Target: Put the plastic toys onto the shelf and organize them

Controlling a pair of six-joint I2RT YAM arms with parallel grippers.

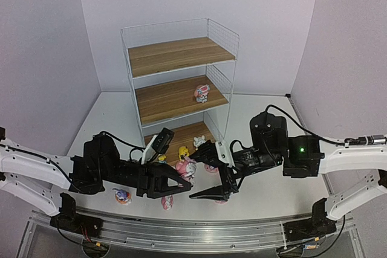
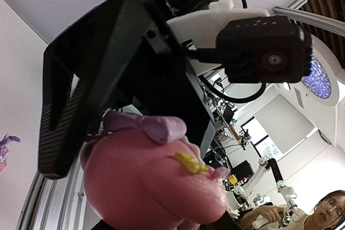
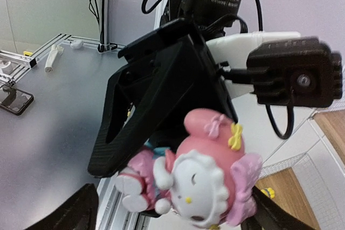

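Observation:
A pink-and-white hatted figure [image 1: 186, 167] hangs above the table in front of the shelf [image 1: 175, 55]. My left gripper [image 1: 183, 177] is shut on it; in the left wrist view the figure [image 2: 151, 176] fills the bottom of the frame. My right gripper [image 1: 199, 174] is wide open, with one finger on each side of the same figure [image 3: 199, 176]. I cannot tell whether its fingers [image 3: 81, 211] touch the figure. One more pink-and-white figure [image 1: 202, 93] stands on the middle board. Small yellow and white toys [image 1: 184, 151] stand on the bottom board.
A purple bunny [image 1: 122, 196] and a pink toy [image 1: 167, 201] stand on the table near the front rail [image 1: 199, 222], under the left arm. The shelf's top board is bare. Purple walls close in both sides.

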